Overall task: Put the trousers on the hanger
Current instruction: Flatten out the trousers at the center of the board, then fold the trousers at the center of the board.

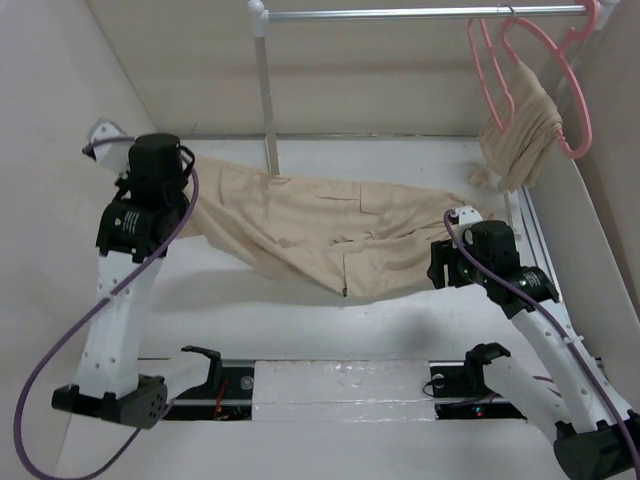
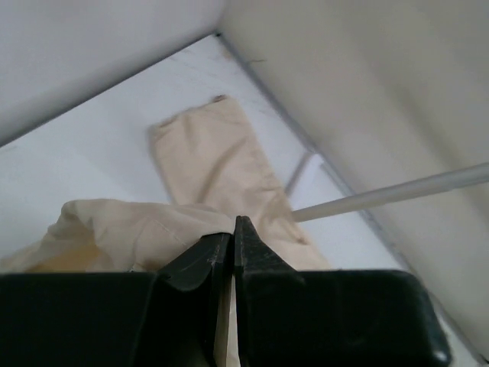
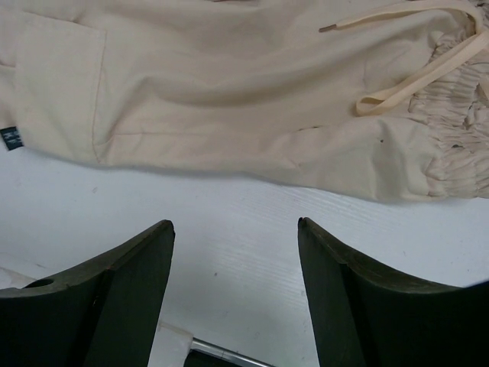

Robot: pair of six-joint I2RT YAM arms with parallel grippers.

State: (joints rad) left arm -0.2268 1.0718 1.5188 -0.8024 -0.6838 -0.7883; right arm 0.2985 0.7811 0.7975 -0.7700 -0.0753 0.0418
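From above, the trousers lie spread across the far half of the table. One leg end is drawn up off the surface towards the wrist of the left arm. The right arm sits at the waist end. The hanger hangs from the rail at the far right, well apart from the trousers. Beside it are a twin hanger and a smaller bunched garment, and which loop carries that garment is hard to tell.

In the left wrist view, the left gripper has its fingers pressed together on a thin fold of pale cloth, with the rest of the leg trailing away below.

In the right wrist view, the right gripper stands wide apart and holds nothing. It hangs over bare table just short of the gathered waistband and loose drawstring.

The left pinch looks slight, so the weight of the cloth could pull it free in a lift. The right fingers might close on the drawstring alone or on a single layer, leaving the waist to sag. The two hangers sit so close together that a reach could catch the wrong one
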